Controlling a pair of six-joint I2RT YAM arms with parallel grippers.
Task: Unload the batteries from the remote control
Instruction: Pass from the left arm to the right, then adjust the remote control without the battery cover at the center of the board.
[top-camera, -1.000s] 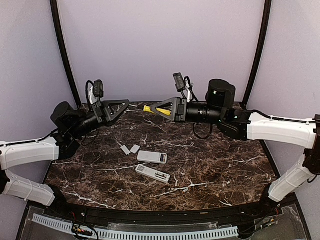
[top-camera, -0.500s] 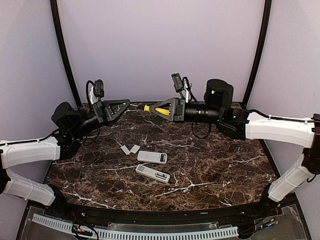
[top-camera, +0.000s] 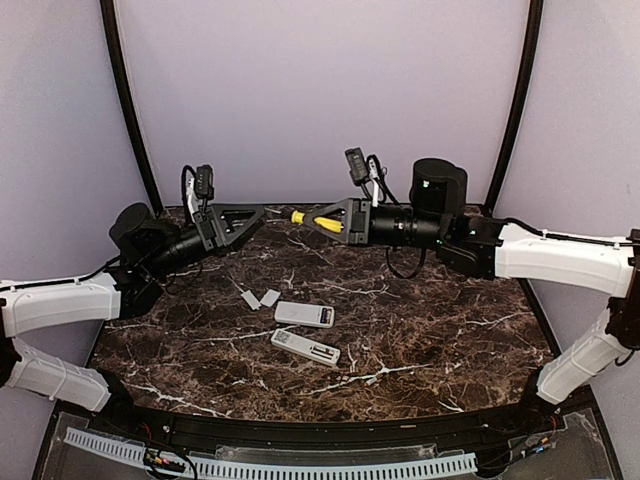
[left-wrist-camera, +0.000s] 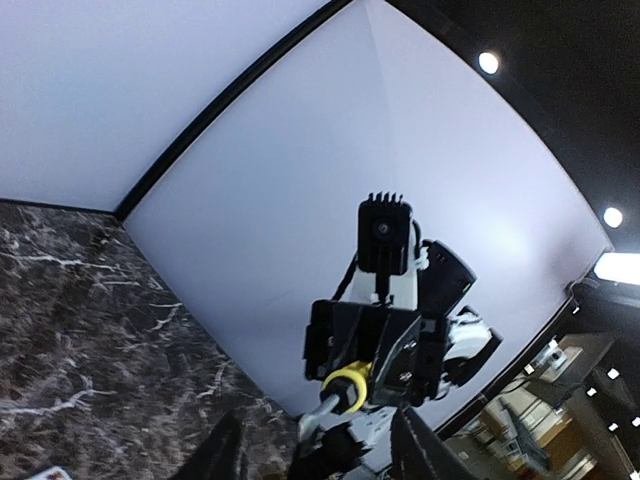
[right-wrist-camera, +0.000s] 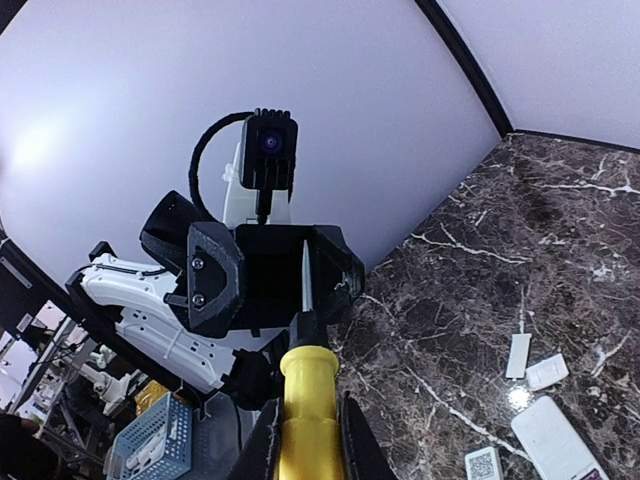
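Note:
Two pale remote controls (top-camera: 304, 314) (top-camera: 305, 348) lie on the marble table (top-camera: 430, 330), and they also show at the lower right of the right wrist view (right-wrist-camera: 553, 433). I cannot make out the batteries in any view. Both arms are raised over the back of the table, facing each other. My right gripper (top-camera: 312, 220) (right-wrist-camera: 308, 445) is shut on the handle of a yellow-handled tool (top-camera: 322, 221) (right-wrist-camera: 308, 395) (left-wrist-camera: 349, 384). The tool's metal blade reaches between the spread fingers of my left gripper (top-camera: 262, 213) (left-wrist-camera: 318, 448) (right-wrist-camera: 276, 276), which is open.
Two small flat grey-white cover plates (top-camera: 250, 299) (top-camera: 270, 297) lie just behind the remotes. Lavender walls with black corner strips (top-camera: 128, 110) close in the back and sides. A perforated white rail (top-camera: 300, 466) runs along the near edge.
My left gripper has opened around the tool's blade and shifted slightly right. My right gripper has closed on the yellow handle. The remotes and cover plates have not moved.

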